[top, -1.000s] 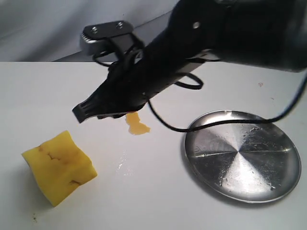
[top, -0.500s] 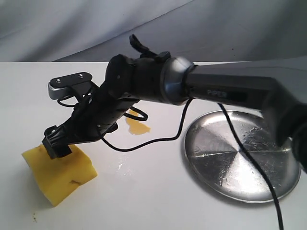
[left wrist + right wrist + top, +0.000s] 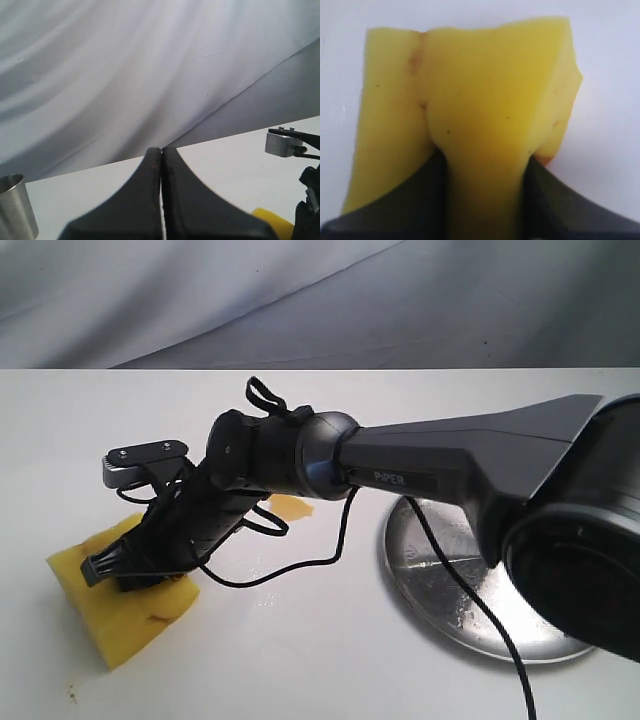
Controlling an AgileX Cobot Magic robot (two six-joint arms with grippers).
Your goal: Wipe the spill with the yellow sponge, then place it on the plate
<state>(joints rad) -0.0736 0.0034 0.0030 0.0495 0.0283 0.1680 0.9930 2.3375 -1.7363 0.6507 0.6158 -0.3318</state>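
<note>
The yellow sponge [image 3: 122,628] lies at the front left of the white table. My right gripper [image 3: 128,568] reaches across from the right and is pressed down onto it. In the right wrist view the sponge [image 3: 480,85] is pinched in at the waist, with the right gripper [image 3: 485,170] shut on it. The orange spill [image 3: 291,506] shows just behind the arm, partly hidden. Much of the silver plate [image 3: 412,570] at the right is covered by the arm. My left gripper [image 3: 161,151] is shut on nothing, held off the table, and is absent from the exterior view.
A black cable [image 3: 470,610] loops from the right arm over the plate. A metal cup [image 3: 17,207] stands at the edge of the left wrist view, which also shows the right arm's camera block [image 3: 282,144]. A grey cloth backdrop [image 3: 320,300] hangs behind the table.
My right arm swung from above the spill down and left to the sponge, lowering onto it. The jaws now pinch the foam. The sponge, spill and plate have stayed put.
</note>
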